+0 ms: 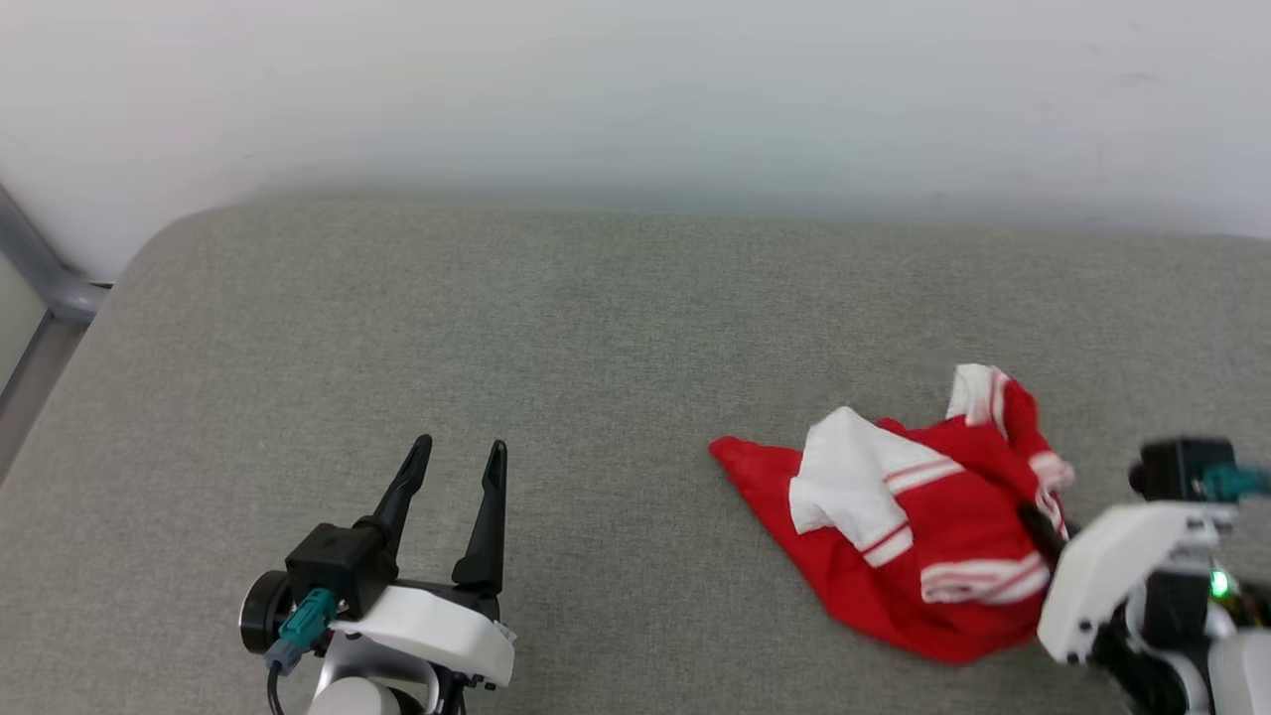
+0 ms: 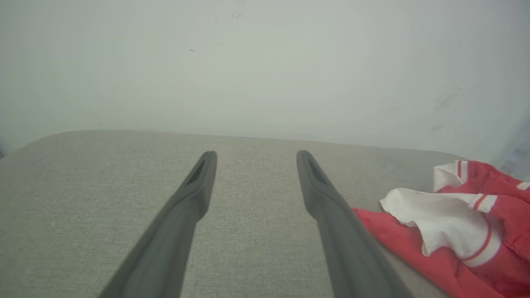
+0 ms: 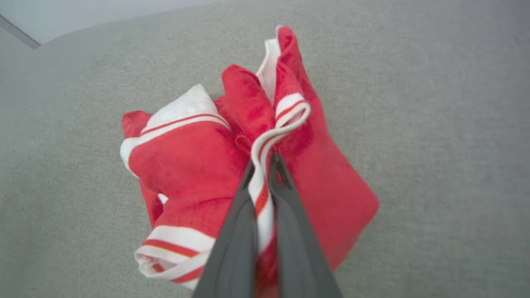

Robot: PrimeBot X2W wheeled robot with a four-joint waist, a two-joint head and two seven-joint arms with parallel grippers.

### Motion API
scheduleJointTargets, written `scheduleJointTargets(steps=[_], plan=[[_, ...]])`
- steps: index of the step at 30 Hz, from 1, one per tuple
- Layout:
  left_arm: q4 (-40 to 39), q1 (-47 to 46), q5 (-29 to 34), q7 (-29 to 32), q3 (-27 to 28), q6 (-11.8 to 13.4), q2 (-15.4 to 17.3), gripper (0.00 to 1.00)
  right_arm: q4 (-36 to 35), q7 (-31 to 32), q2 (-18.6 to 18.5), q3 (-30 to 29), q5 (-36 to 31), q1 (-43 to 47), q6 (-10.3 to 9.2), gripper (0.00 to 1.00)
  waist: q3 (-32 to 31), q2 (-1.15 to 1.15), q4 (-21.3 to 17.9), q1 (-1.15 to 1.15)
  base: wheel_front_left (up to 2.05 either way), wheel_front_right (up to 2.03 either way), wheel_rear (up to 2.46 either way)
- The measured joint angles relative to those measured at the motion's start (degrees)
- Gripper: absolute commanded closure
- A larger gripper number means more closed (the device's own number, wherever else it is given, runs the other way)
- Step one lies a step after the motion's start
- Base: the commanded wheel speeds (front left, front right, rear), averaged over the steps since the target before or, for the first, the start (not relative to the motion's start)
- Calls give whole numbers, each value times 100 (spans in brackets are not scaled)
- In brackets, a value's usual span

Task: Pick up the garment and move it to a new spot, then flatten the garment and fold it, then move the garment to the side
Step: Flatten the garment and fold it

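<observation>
At the far left, a grey metal bar (image 1: 45, 273) is seen beside the soft grey pad (image 1: 556, 318). At the near left, the left gripper (image 1: 462, 444) is seen over the pad. Its two dark fingers are spread apart, and nothing is held between them. Further right, the garment (image 1: 864, 586) is found bunched up on the near right part of the pad. It is red, with white sleeves and striped trim. At the near right, the right gripper (image 3: 264, 161) is squeezed together on a striped edge of the garment.
</observation>
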Motion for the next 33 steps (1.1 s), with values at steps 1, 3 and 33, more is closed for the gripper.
scheduleJointTargets(steps=[1, 3, 33], plan=[[10, 5, 0, 0, -1, -4, 0, 0, 40, -27, 109, -180, 5, 162, -1, 100, -16, 0, -17, 0, 0, 0, 0], [27, 28, 4, 0, 0, -7, -4, 0, 140, -102, 276, -464, -3, 482, -1, 100, -42, 0, -42, 0, 0, 0, 0], [143, 341, 23, 0, 47, -5, -25, 0, -766, -299, 90, 198, -382, 793, -1, 0, -370, 0, -153, 0, 0, 0, 0]])
